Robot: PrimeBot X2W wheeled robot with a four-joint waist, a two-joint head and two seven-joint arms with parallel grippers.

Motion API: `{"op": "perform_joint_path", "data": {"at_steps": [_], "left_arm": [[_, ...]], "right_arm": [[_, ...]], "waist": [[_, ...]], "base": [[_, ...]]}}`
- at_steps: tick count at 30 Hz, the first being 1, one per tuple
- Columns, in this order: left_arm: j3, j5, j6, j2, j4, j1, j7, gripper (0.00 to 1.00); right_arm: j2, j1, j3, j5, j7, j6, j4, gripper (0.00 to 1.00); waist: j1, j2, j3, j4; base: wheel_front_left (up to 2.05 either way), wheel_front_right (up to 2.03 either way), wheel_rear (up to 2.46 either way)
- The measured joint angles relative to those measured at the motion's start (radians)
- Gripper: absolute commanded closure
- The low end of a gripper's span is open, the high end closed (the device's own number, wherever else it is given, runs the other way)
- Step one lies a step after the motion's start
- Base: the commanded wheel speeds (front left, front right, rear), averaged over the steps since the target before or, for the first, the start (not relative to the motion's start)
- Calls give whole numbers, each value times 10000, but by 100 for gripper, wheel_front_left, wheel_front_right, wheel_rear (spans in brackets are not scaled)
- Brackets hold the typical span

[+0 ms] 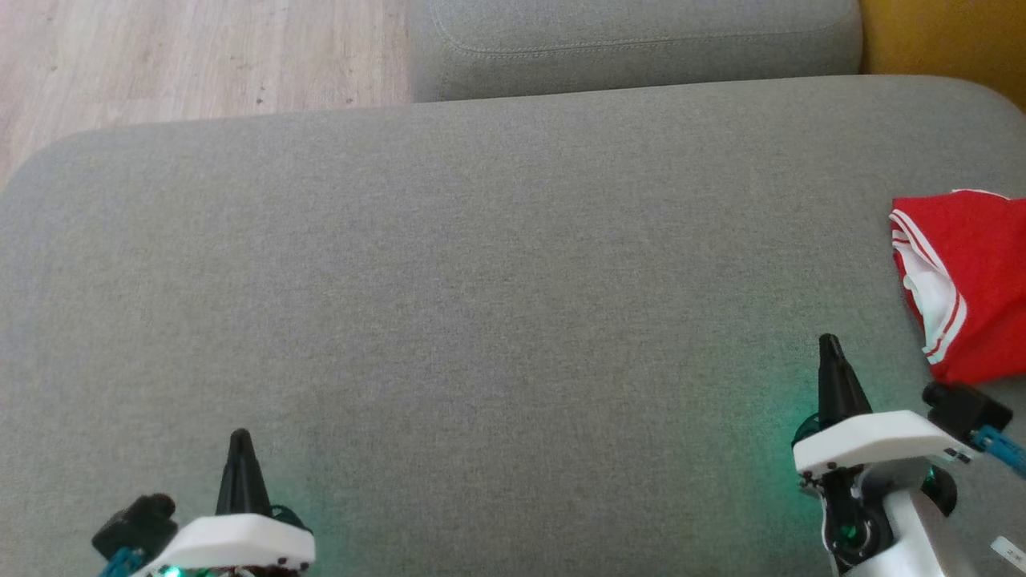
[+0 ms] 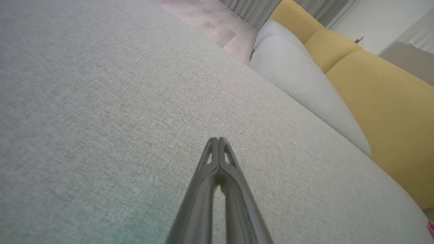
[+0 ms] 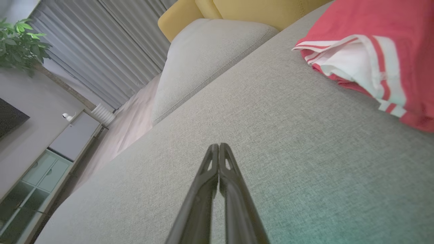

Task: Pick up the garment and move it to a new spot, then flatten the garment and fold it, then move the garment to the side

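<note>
- I see the left gripper (image 1: 240, 437) and the right gripper (image 1: 829, 342) both pinched shut and empty, over the grey sofa seat's (image 1: 481, 272) near edge.
- The red garment (image 1: 982, 280) lies bunched at the seat's right edge, near the right gripper.
- My right wrist view shows its white striped trim. My left wrist view shows the yellow backrest (image 2: 383, 91).

Head camera looks steeply down on the grey seat cushion (image 1: 481, 280); both wrist cameras skim low across it toward the yellow backrest (image 2: 390, 101).
</note>
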Motion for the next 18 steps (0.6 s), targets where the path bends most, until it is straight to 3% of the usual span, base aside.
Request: {"op": "perform_joint_path", "data": {"at_steps": [18], "left_arm": [[267, -1977, -221, 0, -245, -18, 535, 100]], "right_arm": [[2, 120, -282, 2125, 497, 0, -568, 100]], "waist": [[0, 0, -103, 9]], "base": [[0, 0, 0]]}}
